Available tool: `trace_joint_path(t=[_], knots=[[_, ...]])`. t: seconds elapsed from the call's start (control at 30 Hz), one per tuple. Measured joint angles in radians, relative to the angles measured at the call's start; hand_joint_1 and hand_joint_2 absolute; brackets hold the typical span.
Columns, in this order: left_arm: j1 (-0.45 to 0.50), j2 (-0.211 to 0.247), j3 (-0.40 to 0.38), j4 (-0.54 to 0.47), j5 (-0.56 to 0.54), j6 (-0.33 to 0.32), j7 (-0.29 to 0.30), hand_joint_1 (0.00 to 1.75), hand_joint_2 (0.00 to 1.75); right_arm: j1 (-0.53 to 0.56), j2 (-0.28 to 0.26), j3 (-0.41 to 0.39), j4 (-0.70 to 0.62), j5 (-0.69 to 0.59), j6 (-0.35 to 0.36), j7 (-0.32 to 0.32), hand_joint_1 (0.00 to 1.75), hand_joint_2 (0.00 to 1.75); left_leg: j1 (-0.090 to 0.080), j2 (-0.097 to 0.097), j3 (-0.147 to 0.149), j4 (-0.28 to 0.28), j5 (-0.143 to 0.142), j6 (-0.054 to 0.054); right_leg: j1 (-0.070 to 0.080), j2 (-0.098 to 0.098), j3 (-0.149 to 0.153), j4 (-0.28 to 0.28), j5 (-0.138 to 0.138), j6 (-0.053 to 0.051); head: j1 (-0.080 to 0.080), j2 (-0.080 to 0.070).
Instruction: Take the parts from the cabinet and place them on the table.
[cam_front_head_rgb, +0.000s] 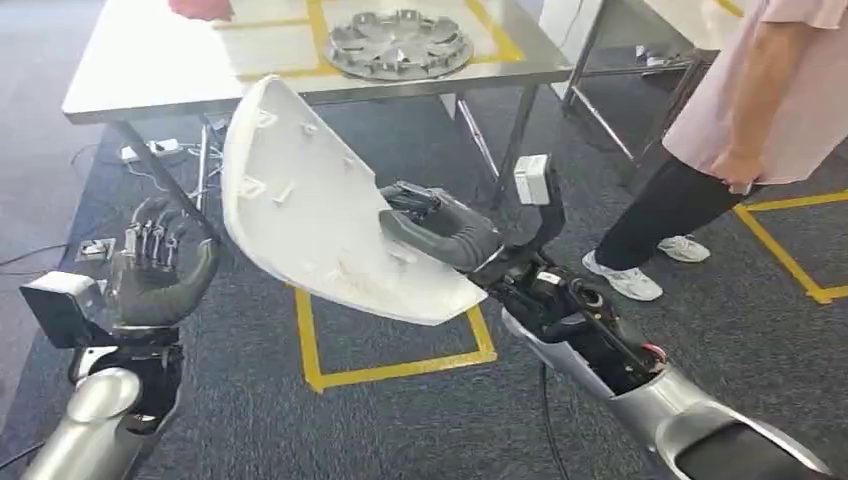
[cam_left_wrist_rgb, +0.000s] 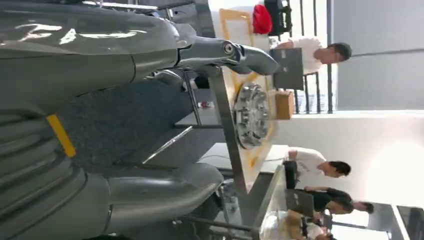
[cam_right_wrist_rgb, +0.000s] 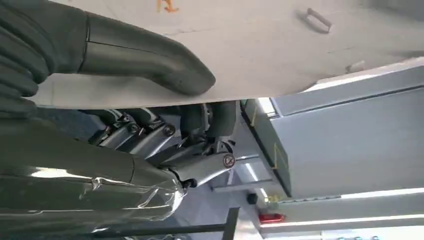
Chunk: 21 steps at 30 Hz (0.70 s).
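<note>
Gripping the white part (cam_front_head_rgb: 320, 210), right robot hand (cam_front_head_rgb: 440, 228); fingers (cam_right_wrist_rgb: 200, 125) curl beneath.

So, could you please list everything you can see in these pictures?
White cover: one, white, held in the right hand, in front of the table.
Wheel cover: one, silver-grey, on the table.
Table: one, steel with yellow tape lines, ahead.
Red thing: one, red, at the table's far edge.
Person: one, pink top, dark trousers, standing at the right.
Carpet: dark grey, yellow tape squares.
Left hand: one, dark, holding nothing.
Right hand: one, dark, gripping the white cover.
</note>
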Motion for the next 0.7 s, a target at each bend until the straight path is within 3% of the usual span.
trace_joint_path(t=[0.03, 0.07, 0.13, 0.17, 0.2, 0.23, 0.27, 0.3, 0.33, 0.37, 0.4, 0.43, 0.47, 0.5, 0.53, 0.57, 0.6, 0.63, 0.7], knots=[[-0.001, -0.001, 0.000, -0.002, 0.000, 0.000, 0.000, 0.00, 1.75, -0.002, 0.000, -0.001, 0.000, 0.000, 0.000, 0.000, 1.75, 1.75, 0.004, -0.002, 0.015, -0.005, -0.003, 0.006, -0.001, -0.001, 0.003, 0.005, -0.006, 0.005, 0.000, 0.000], [-0.002, 0.000, 0.000, -0.002, 0.000, 0.000, 0.000, 0.00, 1.75, -0.003, 0.000, -0.001, 0.000, 0.000, 0.000, 0.000, 1.75, 1.75, 0.005, -0.002, 0.027, -0.008, -0.007, 0.012, -0.001, -0.003, -0.024, 0.050, -0.006, 0.007, 0.005, 0.000], [-0.003, 0.000, 0.000, -0.002, 0.000, 0.000, 0.000, 0.00, 1.75, -0.005, 0.000, -0.001, 0.000, 0.000, 0.000, 0.000, 1.75, 1.75, 0.004, -0.002, 0.041, -0.009, -0.020, 0.020, -0.001, -0.003, -0.119, 0.221, -0.037, 0.008, 0.020, 0.000], [-0.001, 0.000, 0.000, -0.002, 0.000, 0.000, 0.000, 0.00, 1.75, -0.003, 0.000, 0.000, 0.000, 0.000, 0.001, 0.001, 1.75, 1.75, 0.002, -0.002, 0.049, -0.009, -0.029, 0.022, 0.001, -0.003, -0.177, 0.305, -0.077, 0.010, 0.026, 0.000], [0.000, 0.000, 0.000, -0.002, 0.000, 0.000, 0.000, 0.00, 1.75, -0.002, 0.000, 0.000, 0.000, 0.000, 0.001, 0.001, 1.75, 1.75, -0.001, -0.003, 0.056, -0.009, -0.036, 0.024, 0.002, -0.003, -0.213, 0.349, -0.106, 0.011, 0.029, 0.000], [0.000, 0.000, -0.001, -0.002, 0.000, 0.000, 0.000, 0.00, 1.75, -0.002, 0.000, 0.000, 0.000, 0.000, 0.001, 0.001, 1.75, 1.75, -0.004, -0.005, 0.067, -0.008, -0.045, 0.025, 0.003, -0.003, -0.235, 0.358, -0.111, 0.008, 0.034, 0.000], [0.000, 0.000, -0.001, -0.002, 0.000, 0.000, 0.000, 0.00, 1.75, -0.002, 0.000, 0.000, 0.000, 0.000, 0.001, 0.001, 1.75, 1.75, -0.009, -0.007, 0.082, -0.008, -0.054, 0.027, 0.004, -0.003, -0.233, 0.321, -0.081, 0.003, 0.039, 0.000], [0.000, 0.000, -0.001, -0.002, 0.000, 0.000, 0.000, 0.00, 1.75, -0.002, -0.001, -0.001, 0.001, 0.000, 0.000, 0.001, 1.75, 1.75, -0.013, -0.008, 0.098, -0.008, -0.064, 0.028, 0.008, -0.003, -0.214, 0.250, -0.027, -0.004, 0.044, 0.000], [0.000, 0.000, -0.001, -0.002, 0.000, 0.000, 0.000, 0.00, 1.75, -0.003, -0.001, -0.001, 0.000, 0.000, 0.000, 0.001, 1.75, 1.75, -0.018, -0.009, 0.115, -0.009, -0.076, 0.029, 0.013, -0.003, -0.184, 0.156, 0.045, -0.017, 0.050, 0.000], [0.001, 0.000, -0.001, -0.003, 0.000, 0.000, 0.000, 0.00, 1.75, -0.003, -0.001, -0.001, 0.000, 0.000, 0.001, 0.001, 1.75, 1.75, -0.018, -0.009, 0.124, -0.012, -0.086, 0.030, 0.023, -0.001, -0.159, 0.064, 0.127, -0.038, 0.053, 0.000], [-0.001, -0.001, -0.001, -0.002, 0.000, 0.000, 0.000, 0.00, 1.75, -0.002, -0.002, -0.001, 0.001, 0.000, 0.000, 0.000, 1.75, 1.75, -0.022, -0.008, 0.134, -0.009, -0.092, 0.025, 0.028, 0.000, -0.159, 0.043, 0.123, -0.046, 0.038, 0.000], [-0.003, -0.001, -0.001, -0.002, 0.000, 0.000, 0.000, 0.00, 1.75, -0.005, -0.002, -0.001, 0.001, 0.000, 0.000, 0.000, 1.75, 1.75, -0.018, -0.010, 0.126, -0.009, -0.095, 0.021, 0.029, -0.001, -0.147, 0.012, 0.107, -0.045, 0.037, 0.000], [-0.002, -0.002, -0.001, -0.002, 0.000, 0.000, 0.001, 0.00, 1.75, -0.006, -0.002, -0.001, 0.000, 0.000, 0.000, 0.000, 1.75, 1.75, -0.016, -0.010, 0.124, -0.012, -0.097, 0.014, 0.032, -0.002, -0.135, 0.016, 0.119, -0.043, 0.042, 0.000], [-0.001, -0.002, -0.002, -0.002, 0.000, -0.001, 0.001, 0.00, 1.75, -0.007, -0.002, -0.001, -0.001, 0.000, 0.000, -0.002, 1.75, 1.75, -0.016, -0.007, 0.129, -0.004, -0.093, 0.012, 0.034, -0.001, -0.130, 0.003, 0.116, -0.048, 0.042, 0.000], [-0.005, -0.002, -0.002, -0.003, 0.000, -0.002, 0.000, 0.00, 1.75, -0.006, -0.003, -0.002, -0.001, 0.000, 0.000, -0.002, 1.75, 1.75, -0.016, -0.007, 0.138, -0.013, -0.094, 0.008, 0.026, 0.000, -0.114, -0.006, 0.120, -0.052, 0.042, 0.000], [-0.005, -0.002, -0.003, -0.003, -0.001, -0.003, -0.002, 0.00, 1.75, -0.007, -0.004, -0.004, -0.001, 0.000, -0.001, -0.002, 1.75, 1.75, -0.015, -0.006, 0.128, 0.011, -0.099, 0.002, 0.020, -0.002, -0.096, -0.019, 0.122, -0.052, 0.050, 0.000], [-0.008, -0.002, -0.003, -0.003, -0.001, -0.003, -0.004, 0.00, 1.75, -0.008, -0.004, -0.005, -0.001, 0.000, -0.001, -0.004, 1.75, 1.75, -0.015, -0.005, 0.094, 0.074, -0.102, -0.007, 0.016, -0.002, -0.087, -0.025, 0.120, -0.054, 0.044, 0.000], [-0.009, -0.002, -0.002, -0.003, -0.001, -0.004, -0.005, 0.00, 1.75, -0.008, -0.004, -0.004, -0.002, 0.000, -0.001, -0.003, 1.75, 1.75, -0.009, -0.005, 0.041, 0.157, -0.122, -0.015, 0.015, -0.002, -0.084, -0.025, 0.116, -0.056, 0.037, 0.000], [-0.004, -0.002, -0.003, -0.001, -0.005, -0.009, -0.008, 0.00, 1.75, 0.003, -0.004, -0.003, -0.002, 0.000, -0.001, -0.002, 1.75, 1.75, 0.005, -0.004, -0.062, 0.289, -0.181, -0.032, 0.011, -0.002, -0.077, -0.025, 0.104, -0.054, 0.027, 0.000]])
